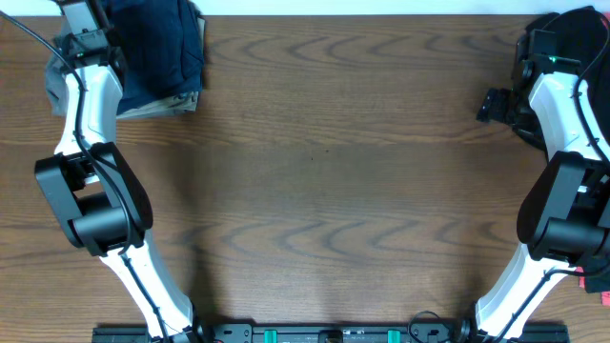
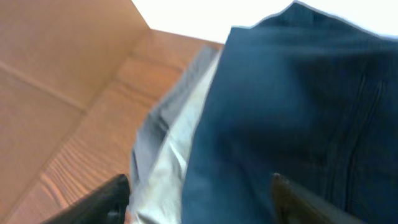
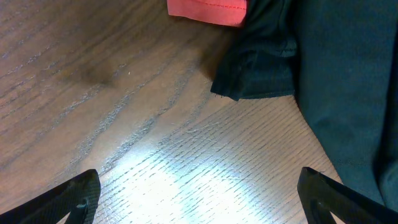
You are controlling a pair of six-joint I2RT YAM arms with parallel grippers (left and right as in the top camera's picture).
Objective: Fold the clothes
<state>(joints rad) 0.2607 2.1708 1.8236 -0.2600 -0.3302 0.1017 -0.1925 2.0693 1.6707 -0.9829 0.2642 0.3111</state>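
Folded navy blue shorts [image 1: 162, 48] lie on a stack at the table's far left corner, with a grey-tan garment [image 1: 157, 105] under them. In the left wrist view the navy shorts [image 2: 292, 112] lie over the pale grey fabric [image 2: 168, 149]. My left gripper [image 2: 199, 199] is open, just above this stack, holding nothing. A black garment [image 3: 323, 68] and a coral-red garment [image 3: 208, 9] lie at the far right. My right gripper [image 3: 199, 193] is open over bare wood beside the black garment; in the overhead view the right gripper [image 1: 496, 105] is at the pile's left edge.
The wooden table [image 1: 324, 191] stretches between the two piles. The far edge of the table [image 1: 362, 15] runs along the top. Both arm bases stand at the near edge. A cardboard-coloured surface [image 2: 56, 50] shows beyond the table's left side.
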